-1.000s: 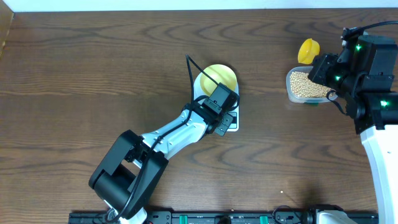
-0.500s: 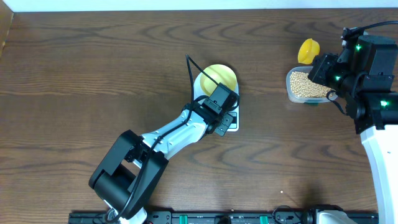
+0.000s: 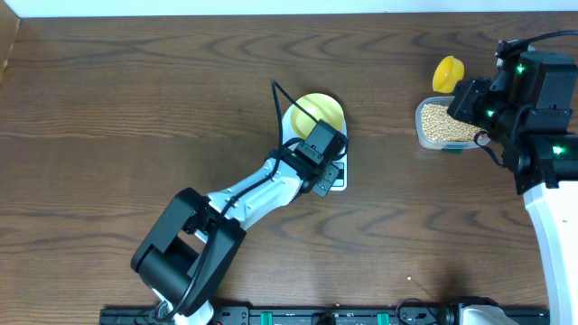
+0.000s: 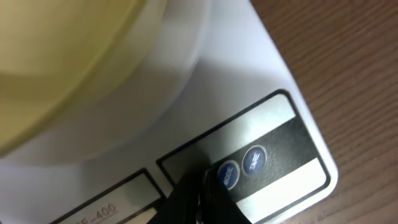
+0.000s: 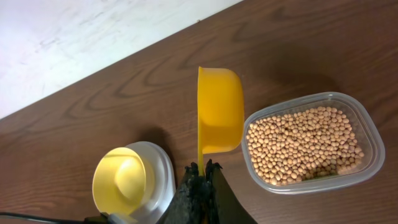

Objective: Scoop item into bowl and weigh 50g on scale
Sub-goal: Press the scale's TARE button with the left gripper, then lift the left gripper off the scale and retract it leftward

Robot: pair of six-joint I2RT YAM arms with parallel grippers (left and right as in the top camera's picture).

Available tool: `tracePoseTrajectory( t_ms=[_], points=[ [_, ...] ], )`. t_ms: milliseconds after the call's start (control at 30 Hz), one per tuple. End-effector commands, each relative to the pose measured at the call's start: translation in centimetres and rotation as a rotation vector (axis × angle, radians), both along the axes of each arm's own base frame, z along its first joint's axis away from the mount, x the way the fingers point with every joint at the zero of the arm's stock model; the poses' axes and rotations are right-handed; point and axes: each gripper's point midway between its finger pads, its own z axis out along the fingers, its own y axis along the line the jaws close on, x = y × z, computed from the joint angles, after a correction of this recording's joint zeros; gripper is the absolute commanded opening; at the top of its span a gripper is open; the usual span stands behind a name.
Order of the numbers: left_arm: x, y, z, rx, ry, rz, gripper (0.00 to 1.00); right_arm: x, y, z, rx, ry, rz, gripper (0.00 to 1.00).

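Note:
The pale yellow bowl [image 3: 318,112] stands empty on the white scale [image 3: 336,181]; it also shows in the right wrist view [image 5: 124,180] and the left wrist view [image 4: 56,68]. My left gripper [image 4: 202,186] is shut, its tip down on the scale's panel [image 4: 273,155] right beside the two round buttons [image 4: 241,168]. My right gripper [image 5: 202,171] is shut on the handle of a bright yellow measuring spoon [image 5: 219,112], held empty beside the clear tub [image 5: 373,149] full of beige beans [image 5: 301,146]. In the overhead view the spoon [image 3: 446,72] is just behind the tub [image 3: 423,135].
The brown wooden table [image 3: 135,117] ends at a white wall along the back [image 5: 74,43]. The left arm [image 3: 244,194] stretches from the front left to the scale. The right arm [image 3: 533,108] stands at the right edge.

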Motion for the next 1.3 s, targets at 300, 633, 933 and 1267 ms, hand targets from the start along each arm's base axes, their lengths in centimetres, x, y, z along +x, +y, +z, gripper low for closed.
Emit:
tracePoseTrajectory(
  t_ms=[300,633,933,1267],
  points=[
    [-2.6,2.4,-5.3,0.123,0.139,0.013,0.07,0.2,-0.4,1.3,-0.018,-0.033,-0.003,0.01],
    [-2.9,3.5,-5.4,0.172,0.151,0.05,0.07,0.2,-0.4,1.2,-0.018,-0.032,-0.003,0.01],
    [-3.1,3.7,-5.5,0.179,0.157,0.05,0.07,0.2,-0.4,1.3,-0.018,-0.035,-0.004,0.01],
    [-3.0,3.9,-5.5,0.189,0.152,0.054,0.07,0.2,-0.5,1.3,-0.021,-0.035,-0.007,0.01]
  ],
)
